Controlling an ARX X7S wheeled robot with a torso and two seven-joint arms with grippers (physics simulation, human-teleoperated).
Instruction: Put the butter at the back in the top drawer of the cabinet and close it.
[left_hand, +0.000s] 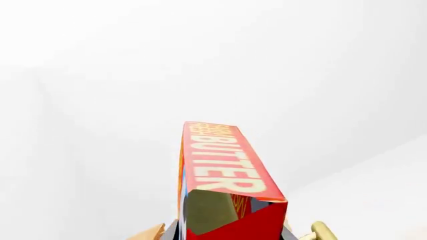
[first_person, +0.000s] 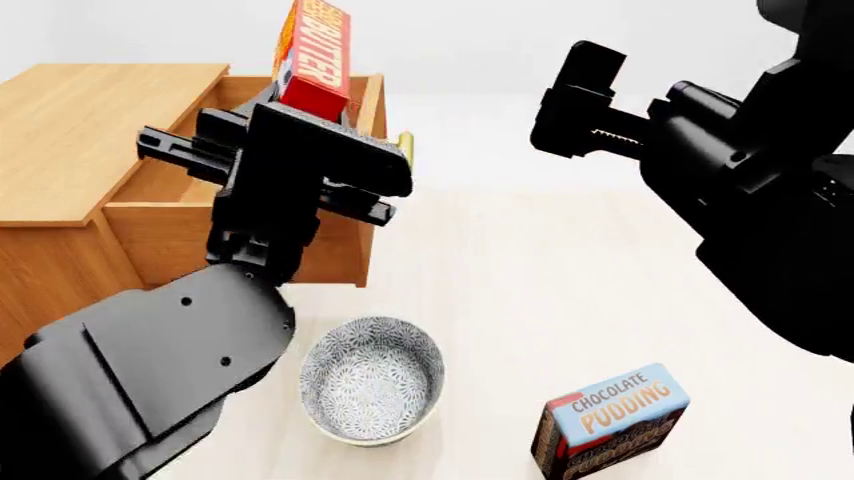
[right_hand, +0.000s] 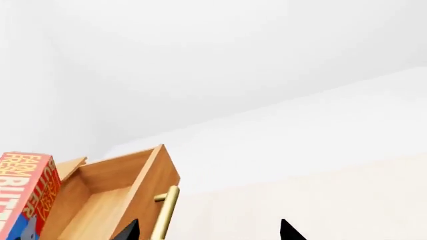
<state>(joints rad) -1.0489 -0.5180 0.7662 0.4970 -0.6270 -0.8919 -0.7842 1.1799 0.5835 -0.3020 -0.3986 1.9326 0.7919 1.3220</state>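
The left gripper (first_person: 300, 100) is holding the butter (first_person: 314, 57) upright over the open top drawer (first_person: 254, 215) of the cabinet (first_person: 94, 130). The right gripper (first_person: 577, 95) is hanging well apart from the cabinet, its jaws unclear. A patterned bowl (first_person: 371, 378) is sitting near the cabinet, with the Chocolate Pudding box (first_person: 611, 420) lying to the right of the bowl.

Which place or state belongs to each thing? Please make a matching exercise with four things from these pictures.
Things:
1. red-orange butter carton
2. light brown wooden top drawer
3. grey patterned round bowl
4. brown and blue chocolate pudding box

Places or states:
A. pulled open, nothing visible inside
B. on the pale surface, nearest the camera's right side in the head view
C. held up by the left gripper
D. on the pale surface, in front of the cabinet

Pairs: 1-C, 2-A, 3-D, 4-B
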